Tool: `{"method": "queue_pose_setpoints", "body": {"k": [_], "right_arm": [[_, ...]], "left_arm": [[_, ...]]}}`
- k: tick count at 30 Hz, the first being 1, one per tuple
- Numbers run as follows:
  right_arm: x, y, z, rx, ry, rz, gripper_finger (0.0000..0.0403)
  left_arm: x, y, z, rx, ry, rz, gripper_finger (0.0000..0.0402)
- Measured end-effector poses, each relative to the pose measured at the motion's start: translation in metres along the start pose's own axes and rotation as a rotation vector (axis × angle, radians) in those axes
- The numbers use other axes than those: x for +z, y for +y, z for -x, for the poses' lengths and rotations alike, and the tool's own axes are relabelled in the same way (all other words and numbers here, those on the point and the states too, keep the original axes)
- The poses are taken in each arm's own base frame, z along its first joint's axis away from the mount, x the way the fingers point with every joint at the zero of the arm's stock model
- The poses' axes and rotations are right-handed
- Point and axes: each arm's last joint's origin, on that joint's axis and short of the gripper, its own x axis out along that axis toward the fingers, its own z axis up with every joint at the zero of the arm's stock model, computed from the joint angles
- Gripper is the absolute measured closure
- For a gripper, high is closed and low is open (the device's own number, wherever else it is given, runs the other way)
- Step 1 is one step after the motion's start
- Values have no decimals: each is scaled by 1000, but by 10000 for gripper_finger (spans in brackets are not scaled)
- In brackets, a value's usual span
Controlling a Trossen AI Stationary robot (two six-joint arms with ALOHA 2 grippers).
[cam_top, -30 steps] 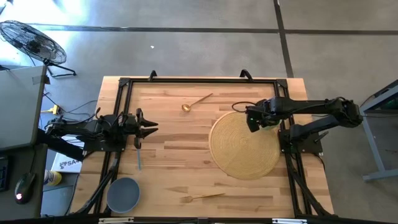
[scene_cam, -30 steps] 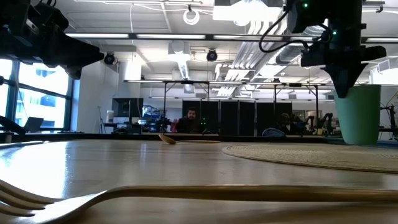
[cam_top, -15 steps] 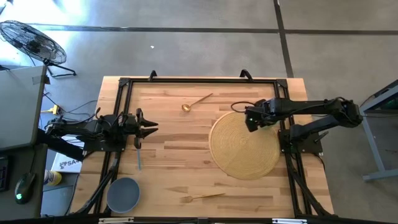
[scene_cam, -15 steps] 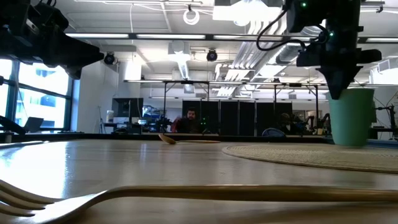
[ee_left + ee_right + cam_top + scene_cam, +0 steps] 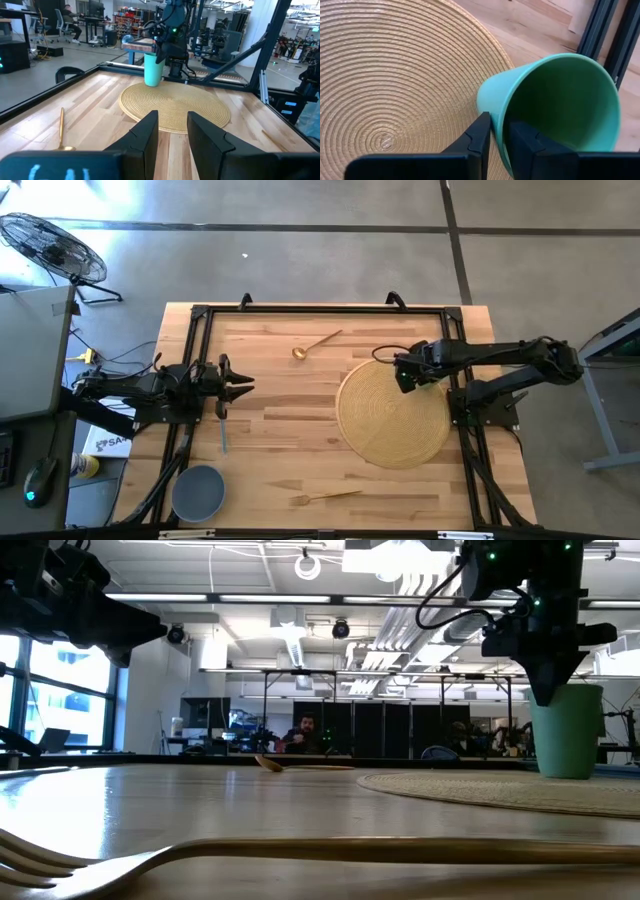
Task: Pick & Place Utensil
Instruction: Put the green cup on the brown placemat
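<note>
High view: right gripper (image 5: 403, 375) sits at the far edge of the round woven placemat (image 5: 392, 418), over the green cup (image 5: 555, 107). Right wrist view shows its two fingers (image 5: 481, 134) straddling the cup's rim, one inside, one outside, narrow gap; can't tell whether they pinch it or have let go. Cup stands upright on the mat's edge in the low view. Left gripper (image 5: 240, 388) hangs above the table's left side, fingers partly open, holding nothing; blue utensil (image 5: 223, 434) lies beside it. Gold spoon (image 5: 314, 343) lies near the far edge, gold fork (image 5: 325, 497) near the front edge, grey bowl (image 5: 198, 491) at the front left corner.
</note>
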Motion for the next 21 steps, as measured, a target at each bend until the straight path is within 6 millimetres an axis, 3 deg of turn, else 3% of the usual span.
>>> {"method": "queue_pose_setpoints", "body": {"k": [11,21], "right_arm": [[0,0,0,1,9,10,345],[-1,-1,0,-8,13,-6,301]], "left_arm": [[0,0,0,0,0,0,300],[0,0,0,0,0,0,300]]}}
